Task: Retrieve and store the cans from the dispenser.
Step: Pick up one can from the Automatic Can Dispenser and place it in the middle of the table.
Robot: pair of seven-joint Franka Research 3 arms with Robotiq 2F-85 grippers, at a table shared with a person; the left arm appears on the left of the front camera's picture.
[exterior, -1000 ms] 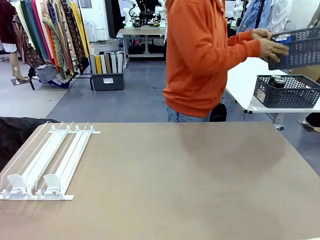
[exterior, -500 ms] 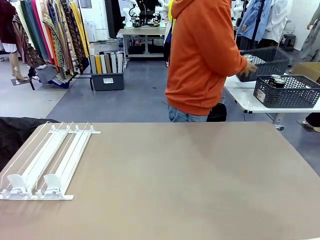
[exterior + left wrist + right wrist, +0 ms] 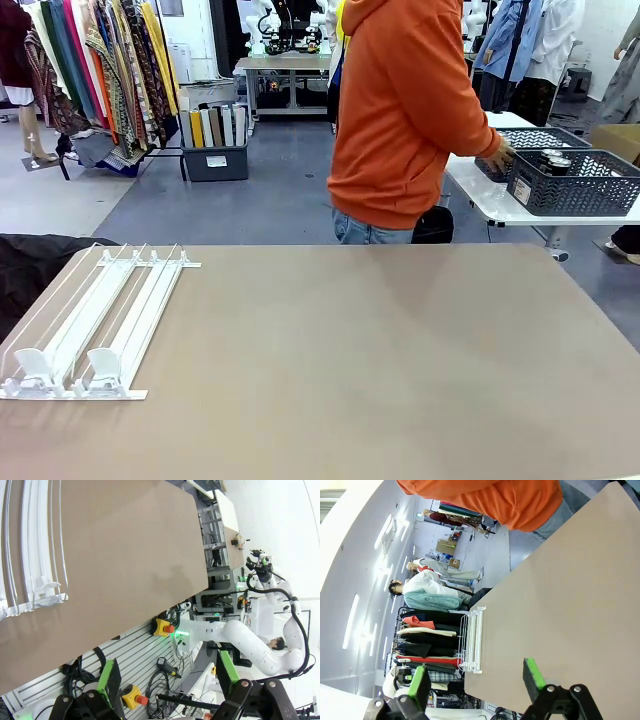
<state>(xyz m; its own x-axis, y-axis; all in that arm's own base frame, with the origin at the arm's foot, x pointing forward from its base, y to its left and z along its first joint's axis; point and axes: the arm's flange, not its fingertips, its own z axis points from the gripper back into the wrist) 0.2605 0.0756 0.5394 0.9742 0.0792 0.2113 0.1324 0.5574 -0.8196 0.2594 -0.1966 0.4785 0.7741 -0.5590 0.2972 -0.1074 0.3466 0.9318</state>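
The dispenser (image 3: 95, 322) lies at the table's left, a low white rack whose lanes hold nothing. It also appears as the white rack (image 3: 30, 540) in the left wrist view and as the white rails (image 3: 472, 640) in the right wrist view. A few can tops (image 3: 553, 158) stick out of a dark grey basket (image 3: 575, 185) on a side table beyond the far right corner. My left gripper (image 3: 167, 675) is open above the table's near edge with nothing between its green pads. My right gripper (image 3: 476, 677) is open too, over bare tabletop.
A person in an orange hoodie (image 3: 400, 110) stands at the far edge, turned right, one hand (image 3: 500, 157) on a second grey basket (image 3: 535, 140) behind the first. The brown tabletop (image 3: 380, 360) is bare right of the rack. Clothes racks stand far left.
The person has lowered the second grey basket from chest height onto the side table behind the first. The dispenser and both grippers have stayed put.
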